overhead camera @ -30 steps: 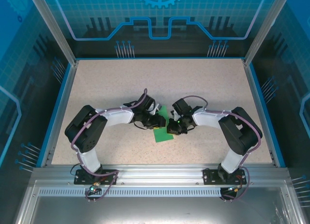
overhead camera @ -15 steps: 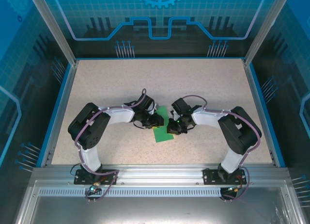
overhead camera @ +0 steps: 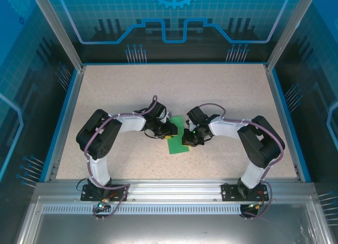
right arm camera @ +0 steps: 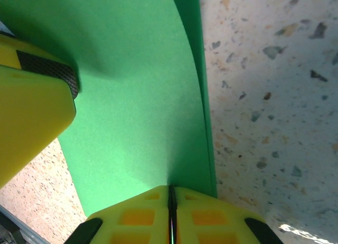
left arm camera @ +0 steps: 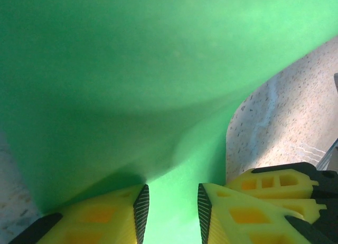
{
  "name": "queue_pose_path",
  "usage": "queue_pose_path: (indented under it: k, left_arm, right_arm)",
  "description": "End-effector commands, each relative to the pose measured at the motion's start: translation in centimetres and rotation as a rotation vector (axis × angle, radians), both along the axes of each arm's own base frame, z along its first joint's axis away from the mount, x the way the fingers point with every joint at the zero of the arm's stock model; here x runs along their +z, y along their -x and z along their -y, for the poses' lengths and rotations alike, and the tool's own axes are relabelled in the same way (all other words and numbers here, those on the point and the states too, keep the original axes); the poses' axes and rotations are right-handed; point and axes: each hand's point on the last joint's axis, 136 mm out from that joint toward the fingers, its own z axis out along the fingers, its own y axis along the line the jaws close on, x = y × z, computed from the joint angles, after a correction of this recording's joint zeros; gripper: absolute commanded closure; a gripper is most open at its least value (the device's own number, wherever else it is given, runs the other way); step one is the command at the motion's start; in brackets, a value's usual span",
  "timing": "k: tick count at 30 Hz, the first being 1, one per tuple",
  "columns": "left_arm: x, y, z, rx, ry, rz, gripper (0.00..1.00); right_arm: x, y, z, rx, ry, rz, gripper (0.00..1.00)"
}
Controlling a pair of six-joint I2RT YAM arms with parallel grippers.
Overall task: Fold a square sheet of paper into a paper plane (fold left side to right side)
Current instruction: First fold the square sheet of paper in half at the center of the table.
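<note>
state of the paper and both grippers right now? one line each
square sheet of paper: bowed, not flat, one layer curving over another.
left gripper: open, fingers apart, green sheet showing in the gap.
right gripper: shut, pinching the sheet's edge.

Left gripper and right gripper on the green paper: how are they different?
The left gripper has its fingers apart, with green showing in the gap; the right gripper has its fingers pressed together. The right gripper pinches the edge of the square sheet of paper; the left gripper seems only to straddle it. Both have yellow fingers.
</note>
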Motion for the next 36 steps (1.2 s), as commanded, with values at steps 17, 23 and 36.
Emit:
queue_pose_path:
  k: [17, 23, 36]
  left_arm:
    - [-0.4, -6.9, -2.8, 0.116, -0.046, 0.081, 0.62]
    - [-0.6, -8.6, -2.8, 0.140, -0.041, 0.085, 0.62]
    - [1.9, -12.3, -3.0, 0.168, 0.009, 0.151, 0.61]
  right_arm:
    - [-2.7, 2.4, 2.6, 0.002, 0.143, -0.099, 0.90]
    - [-2.8, 2.5, 2.6, 0.003, 0.141, -0.102, 0.90]
    - [-2.7, 2.6, 2.8, 0.003, 0.150, -0.106, 0.90]
